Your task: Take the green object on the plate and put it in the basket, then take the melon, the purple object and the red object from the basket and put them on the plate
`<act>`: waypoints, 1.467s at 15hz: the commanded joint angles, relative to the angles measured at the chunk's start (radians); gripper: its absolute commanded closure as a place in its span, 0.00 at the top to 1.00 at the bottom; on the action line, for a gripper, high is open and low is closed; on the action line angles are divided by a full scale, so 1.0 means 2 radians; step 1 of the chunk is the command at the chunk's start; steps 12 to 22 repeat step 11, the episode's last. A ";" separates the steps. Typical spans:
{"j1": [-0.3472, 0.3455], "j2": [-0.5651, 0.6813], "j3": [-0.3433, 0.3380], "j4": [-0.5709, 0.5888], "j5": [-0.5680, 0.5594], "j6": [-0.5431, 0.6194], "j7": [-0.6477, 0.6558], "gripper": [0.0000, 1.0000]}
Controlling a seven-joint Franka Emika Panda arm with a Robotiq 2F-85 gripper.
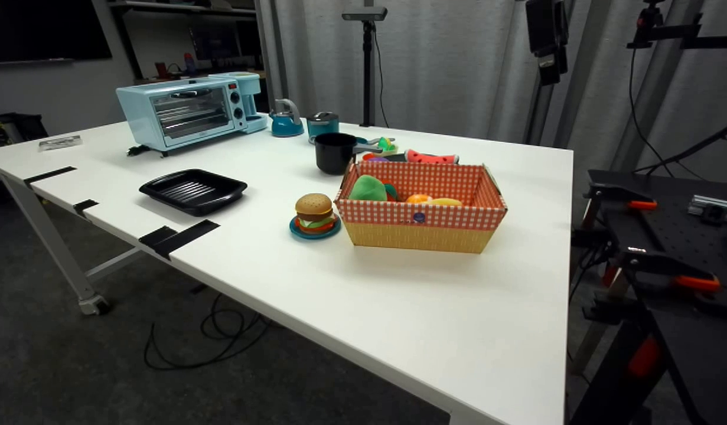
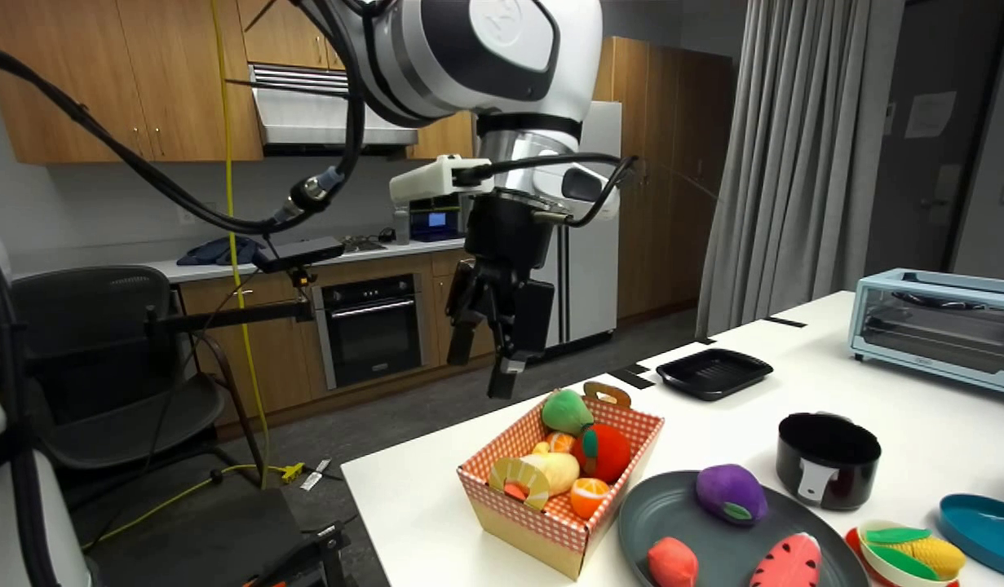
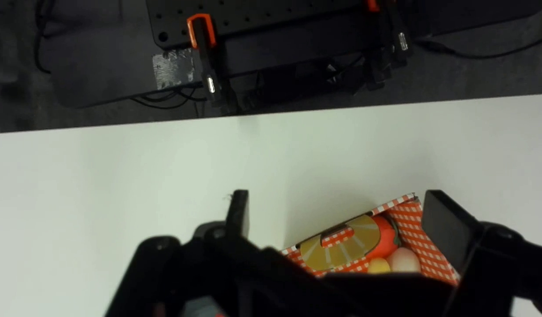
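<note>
The melon (image 2: 787,561), a red watermelon slice, lies on the dark grey plate (image 2: 658,507) with the purple object (image 2: 730,492) and the small red object (image 2: 673,562). Beside the plate is the checked basket (image 1: 419,236), which holds the round green object (image 2: 566,412), a red tomato-like toy (image 2: 606,452), a pale yellow toy and orange pieces. My gripper (image 2: 483,360) hangs well above the basket, jaws wide apart and nothing between them. From the wrist, the gripper (image 3: 337,192) looks down on part of the basket; its own body hides the rest.
A black pot (image 2: 828,461) and a bowl with corn (image 2: 909,554) stand close to the plate. On the basket's far side from it are a toy burger (image 1: 314,213) and a black tray (image 1: 193,192). A blue toaster oven (image 1: 189,112) sits farther down the table.
</note>
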 commanded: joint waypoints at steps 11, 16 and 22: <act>-0.010 -0.053 0.024 -0.040 -0.011 -0.001 -0.003 1.00; -0.010 -0.053 0.024 -0.040 -0.011 -0.001 -0.003 1.00; -0.010 -0.053 0.024 -0.040 -0.011 -0.001 -0.003 1.00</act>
